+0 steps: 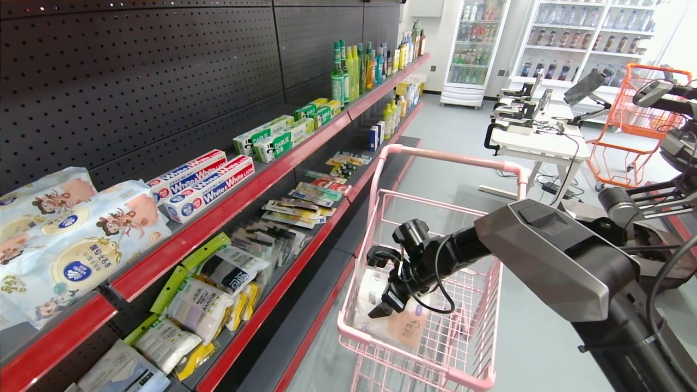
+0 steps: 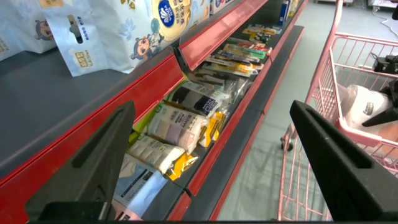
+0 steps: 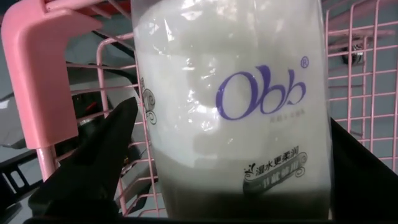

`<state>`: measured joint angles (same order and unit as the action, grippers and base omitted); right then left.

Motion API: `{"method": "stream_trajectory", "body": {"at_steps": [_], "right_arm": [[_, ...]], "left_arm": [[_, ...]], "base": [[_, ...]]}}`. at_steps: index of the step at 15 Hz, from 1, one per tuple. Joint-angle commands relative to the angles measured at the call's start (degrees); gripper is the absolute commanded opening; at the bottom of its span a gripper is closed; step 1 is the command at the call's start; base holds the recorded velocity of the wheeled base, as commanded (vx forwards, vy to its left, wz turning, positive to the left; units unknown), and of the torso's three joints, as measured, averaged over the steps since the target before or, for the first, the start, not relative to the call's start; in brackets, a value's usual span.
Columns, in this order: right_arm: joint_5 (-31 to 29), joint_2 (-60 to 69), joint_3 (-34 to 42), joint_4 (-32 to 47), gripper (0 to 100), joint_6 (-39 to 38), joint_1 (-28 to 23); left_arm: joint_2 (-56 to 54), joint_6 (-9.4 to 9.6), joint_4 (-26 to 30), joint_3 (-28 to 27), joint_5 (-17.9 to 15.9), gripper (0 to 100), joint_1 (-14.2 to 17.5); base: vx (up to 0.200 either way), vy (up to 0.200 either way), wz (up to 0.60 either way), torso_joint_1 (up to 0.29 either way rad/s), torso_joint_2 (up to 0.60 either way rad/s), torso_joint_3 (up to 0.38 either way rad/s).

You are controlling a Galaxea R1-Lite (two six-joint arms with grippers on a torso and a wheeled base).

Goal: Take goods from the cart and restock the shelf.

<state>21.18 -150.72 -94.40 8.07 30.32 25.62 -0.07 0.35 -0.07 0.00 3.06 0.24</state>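
Red-edged store shelves (image 1: 234, 209) are flanked by a pink wire cart (image 1: 446, 158), where a white soft plastic pack (image 3: 230, 74) is straddled by the wide-open right gripper (image 3: 227, 180); the left gripper (image 2: 217, 168) is held spread wide beside the shelves.

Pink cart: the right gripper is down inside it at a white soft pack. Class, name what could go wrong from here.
1. The white pack is bulky, smooth film; it may slip or sag once the right gripper lifts it.
2. The pink cart has its wire wall and rim close by; the pack could snag coming out.
3. The printed packs already crowd the top shelf; a push might knock one off.
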Motion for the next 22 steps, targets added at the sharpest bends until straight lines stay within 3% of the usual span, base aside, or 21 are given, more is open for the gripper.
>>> {"method": "stream_trajectory", "body": {"at_steps": [1,12,18,22], "right_arm": [[0.01,-0.18,0.45,0.10,100,0.00,0.04],[-0.96,1.13,2.73,0.63,100,-0.08,0.04],[-1.14,3.95,7.57,0.72,100,-0.08,0.57],[-4.48,5.35,8.80,3.88,100,0.09,0.92]], "left_arm": [[0.07,0.00,-0.01,0.00,0.02,100,0.02],[0.07,0.00,-0.01,0.00,0.02,100,0.02],[0.07,0.00,-0.01,0.00,0.02,100,0.02],[0.07,0.00,-0.01,0.00,0.02,100,0.02]], "base": [[0.000,0.000,0.00,0.000,0.00,0.000],[0.000,0.000,0.00,0.000,0.00,0.000],[0.000,0.000,0.00,0.000,0.00,0.000],[0.000,0.000,0.00,0.000,0.00,0.000]]}}
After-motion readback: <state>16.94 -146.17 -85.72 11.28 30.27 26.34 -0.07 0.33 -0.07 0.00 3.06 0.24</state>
